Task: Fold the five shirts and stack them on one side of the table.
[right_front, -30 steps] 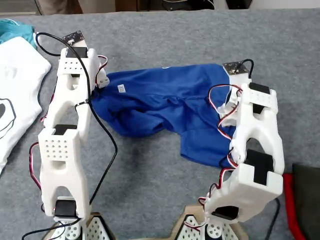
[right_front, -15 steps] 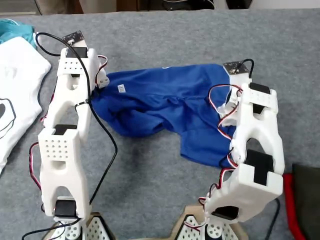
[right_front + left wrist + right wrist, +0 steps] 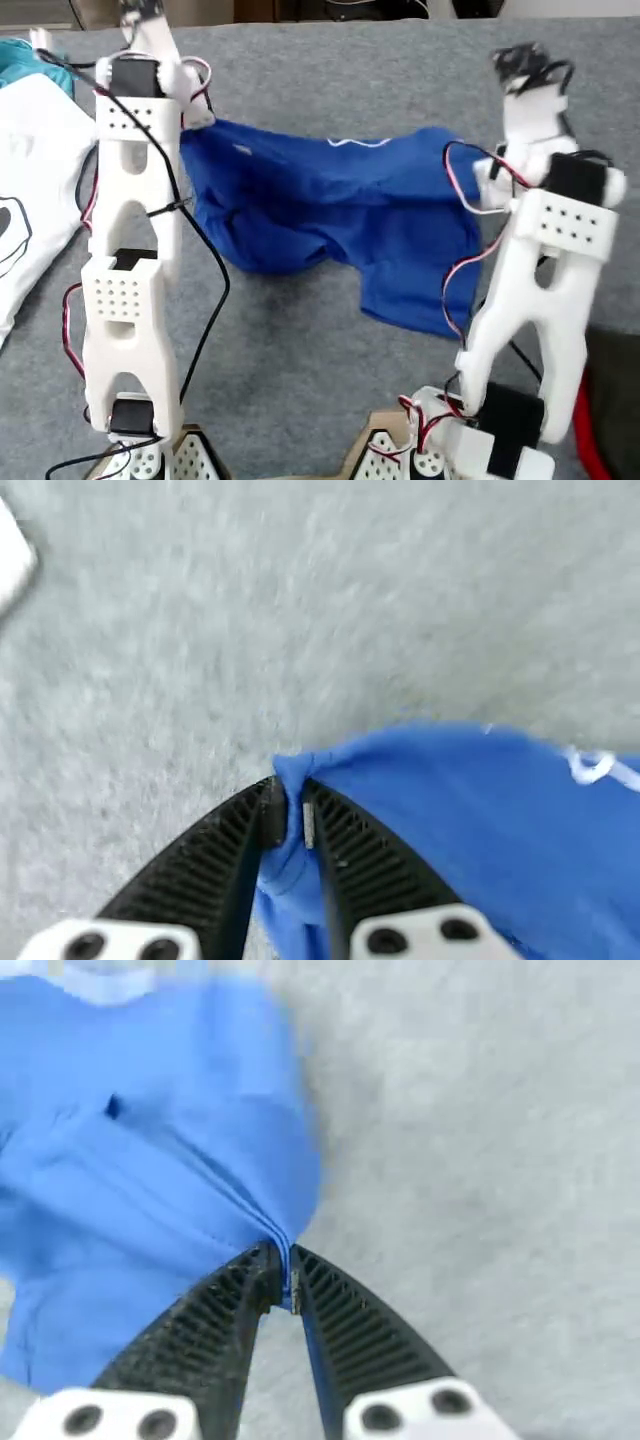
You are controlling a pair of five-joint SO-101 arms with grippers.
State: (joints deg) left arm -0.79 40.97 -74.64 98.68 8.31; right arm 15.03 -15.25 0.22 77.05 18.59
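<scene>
1. The left gripper [image 3: 288, 815] is clamped on a corner of the blue shirt [image 3: 480, 820]. The cloth is pinched right between the black jaws.
2. Same deal on the other side. The right gripper [image 3: 282, 1278] has its jaws closed on a folded edge of that shirt.
3. From the high view, the shirt sits mid-table on the grey table [image 3: 330, 70], with the left arm [image 3: 130, 200] at one end and the right arm [image 3: 545, 250] at the other.
4. Its far edge is stretched between the two arms. The rest is pretty rumpled, with a flap sagging toward the robot's side near the right arm.
5. A white shirt [image 3: 30, 190] lies flat at the table's left edge, just beside the left arm.
6. A bit of teal cloth [image 3: 20, 60] pokes out at the far left corner, touching the white shirt.
7. There's something dark [image 3: 615, 390] with a red strip at the right edge, can't tell what it is.
</scene>
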